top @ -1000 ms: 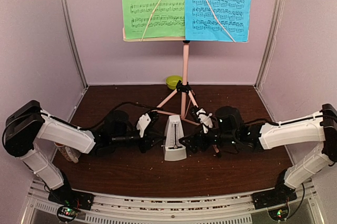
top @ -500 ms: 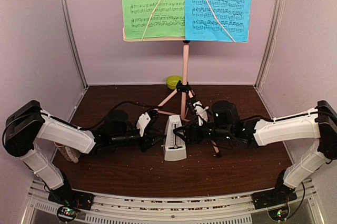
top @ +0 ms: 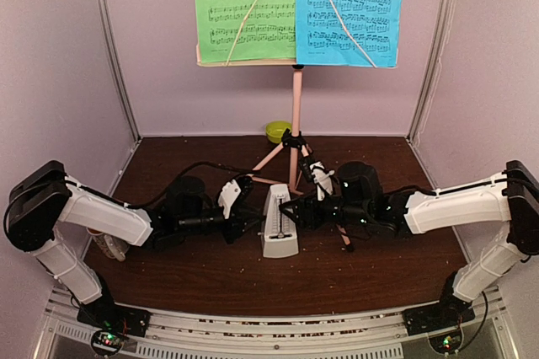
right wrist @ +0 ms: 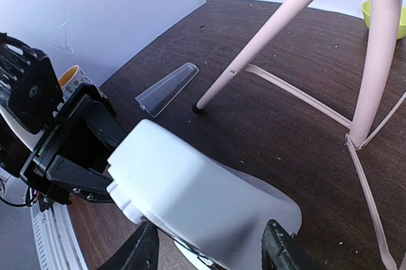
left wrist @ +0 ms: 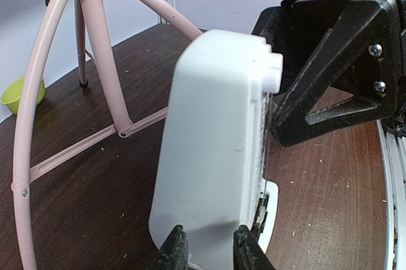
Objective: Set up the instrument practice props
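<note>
The pale pyramid metronome (top: 280,226) stands upright on the dark table in front of the pink tripod music stand (top: 296,106). The stand's desk carries a green sheet (top: 244,5) and a blue sheet (top: 349,5). My left gripper (top: 253,222) comes in from the left and has its fingers apart at the metronome's left side. My right gripper (top: 305,211) reaches in from the right. Its fingers straddle the metronome (right wrist: 203,200), close to its sides, still open. The clear cover (right wrist: 166,89) lies flat beside a stand foot.
The stand's pink legs (left wrist: 95,48) spread across the table just behind the metronome. A lime-green bowl (top: 277,131) sits at the back by the wall. A white mug (right wrist: 71,75) stands at the left, under my left arm. Side walls close in the table.
My right arm has slid left to the metronome and its jaws have narrowed round it. The left gripper and the metronome have stayed put.
</note>
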Available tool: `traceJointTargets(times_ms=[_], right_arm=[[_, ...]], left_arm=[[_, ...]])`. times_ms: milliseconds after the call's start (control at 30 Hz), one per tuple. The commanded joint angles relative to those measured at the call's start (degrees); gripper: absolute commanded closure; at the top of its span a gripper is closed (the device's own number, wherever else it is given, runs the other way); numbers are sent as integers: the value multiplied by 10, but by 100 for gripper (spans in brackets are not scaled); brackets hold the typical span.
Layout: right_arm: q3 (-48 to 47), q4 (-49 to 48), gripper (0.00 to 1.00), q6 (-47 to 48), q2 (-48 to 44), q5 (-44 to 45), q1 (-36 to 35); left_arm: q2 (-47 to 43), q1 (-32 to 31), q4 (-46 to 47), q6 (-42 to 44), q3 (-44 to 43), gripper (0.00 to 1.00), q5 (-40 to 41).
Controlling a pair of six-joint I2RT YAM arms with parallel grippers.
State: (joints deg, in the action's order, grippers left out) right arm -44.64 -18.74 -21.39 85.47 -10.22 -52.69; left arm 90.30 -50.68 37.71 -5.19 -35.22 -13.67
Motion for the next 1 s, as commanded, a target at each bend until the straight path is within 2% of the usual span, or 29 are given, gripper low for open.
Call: traceJointTargets(times_ms=[0, 333, 700, 833, 967], right_arm=[[-8, -10, 45, -9, 5, 25, 1], [6, -17, 58, -8, -8, 21, 1], [29, -16, 67, 7, -29, 23, -9], [34, -13, 65, 7, -31, 27, -16], [34, -10, 55, 9, -34, 36, -27]], left_arm=[[3, 3, 29, -1, -13, 74, 10], [5, 3, 25, 0, -20, 74, 13], [8, 3, 25, 5, -25, 74, 13], [8, 3, 27, 5, -26, 75, 11], [8, 3, 28, 6, -25, 75, 13]])
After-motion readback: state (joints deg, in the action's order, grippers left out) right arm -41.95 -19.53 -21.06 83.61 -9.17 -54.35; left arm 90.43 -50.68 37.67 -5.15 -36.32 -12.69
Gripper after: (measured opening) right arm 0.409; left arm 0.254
